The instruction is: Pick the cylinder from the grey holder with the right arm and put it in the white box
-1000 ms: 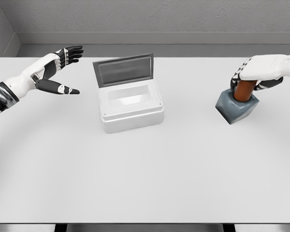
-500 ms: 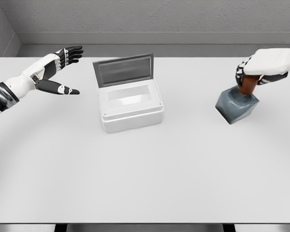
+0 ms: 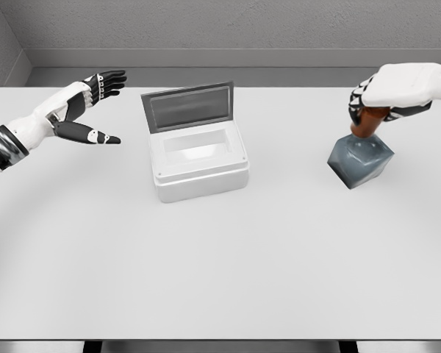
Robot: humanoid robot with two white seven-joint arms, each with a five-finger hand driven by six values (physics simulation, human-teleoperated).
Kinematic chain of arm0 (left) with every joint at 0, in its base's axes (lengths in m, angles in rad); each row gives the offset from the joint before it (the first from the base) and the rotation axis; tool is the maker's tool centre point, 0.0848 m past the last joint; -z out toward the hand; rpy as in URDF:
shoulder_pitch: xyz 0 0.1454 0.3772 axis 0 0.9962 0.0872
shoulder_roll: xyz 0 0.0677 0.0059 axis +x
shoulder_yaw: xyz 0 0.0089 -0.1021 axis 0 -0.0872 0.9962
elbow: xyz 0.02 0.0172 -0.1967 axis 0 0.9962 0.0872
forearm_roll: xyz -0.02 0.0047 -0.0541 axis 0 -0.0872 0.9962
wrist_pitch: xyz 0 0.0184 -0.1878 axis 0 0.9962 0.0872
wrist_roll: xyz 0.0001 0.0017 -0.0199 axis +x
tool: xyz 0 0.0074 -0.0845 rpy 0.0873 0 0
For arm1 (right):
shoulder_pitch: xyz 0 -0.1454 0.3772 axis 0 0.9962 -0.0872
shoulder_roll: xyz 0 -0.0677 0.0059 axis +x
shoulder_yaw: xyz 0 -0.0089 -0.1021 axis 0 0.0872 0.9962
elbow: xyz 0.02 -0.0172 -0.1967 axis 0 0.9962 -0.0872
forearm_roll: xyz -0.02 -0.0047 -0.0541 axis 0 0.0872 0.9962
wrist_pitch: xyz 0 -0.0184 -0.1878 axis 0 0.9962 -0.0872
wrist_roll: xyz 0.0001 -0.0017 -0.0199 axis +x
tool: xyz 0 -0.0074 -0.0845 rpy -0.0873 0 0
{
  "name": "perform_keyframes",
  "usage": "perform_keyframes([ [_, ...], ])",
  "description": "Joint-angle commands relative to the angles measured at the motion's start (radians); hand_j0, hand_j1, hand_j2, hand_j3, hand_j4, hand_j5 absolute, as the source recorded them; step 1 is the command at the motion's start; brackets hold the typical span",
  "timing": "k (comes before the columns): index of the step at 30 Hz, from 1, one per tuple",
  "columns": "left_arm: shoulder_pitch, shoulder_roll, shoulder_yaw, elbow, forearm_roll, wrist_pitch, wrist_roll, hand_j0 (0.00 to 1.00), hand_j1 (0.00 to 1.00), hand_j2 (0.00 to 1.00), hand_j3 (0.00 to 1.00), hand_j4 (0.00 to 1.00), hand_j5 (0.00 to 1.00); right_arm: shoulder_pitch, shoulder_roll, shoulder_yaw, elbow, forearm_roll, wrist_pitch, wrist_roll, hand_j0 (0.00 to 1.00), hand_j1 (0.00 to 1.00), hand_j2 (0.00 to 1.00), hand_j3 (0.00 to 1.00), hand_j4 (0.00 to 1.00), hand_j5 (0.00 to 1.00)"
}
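A brown cylinder (image 3: 367,125) stands tilted with its lower end at the top of the grey holder (image 3: 361,162), on the right of the table. My right hand (image 3: 382,99) is shut on the cylinder's upper part, so only its lower end shows. The white box (image 3: 198,158) sits left of centre with its grey lid (image 3: 188,106) standing open at the back. My left hand (image 3: 88,110) hovers open over the far left of the table, away from the box.
The white table (image 3: 220,257) runs to a grey back wall. Its front edge lies near the bottom of the picture.
My right hand has risen with the cylinder, drawing it almost out of the grey holder. The left arm has not moved.
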Motion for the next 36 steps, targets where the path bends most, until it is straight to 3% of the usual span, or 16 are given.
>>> perform_keyframes([
  [1, 0.0, 0.001, 0.0, -0.002, 0.006, 0.001, 0.0, 1.0, 1.0, 1.0, 1.0, 1.0, 1.0, 0.0, 0.005, -0.001, -0.007, -0.006, 0.002, 0.0, 0.42, 0.42, 0.42, 0.42, 0.42, 0.42],
  [36, 0.002, 0.001, 0.0, -0.006, 0.006, 0.001, 0.0, 1.0, 1.0, 1.0, 1.0, 1.0, 1.0, -0.063, 0.247, 0.011, 0.006, -0.01, 0.002, 0.0, 0.4, 0.4, 0.4, 0.4, 0.4, 0.4],
])
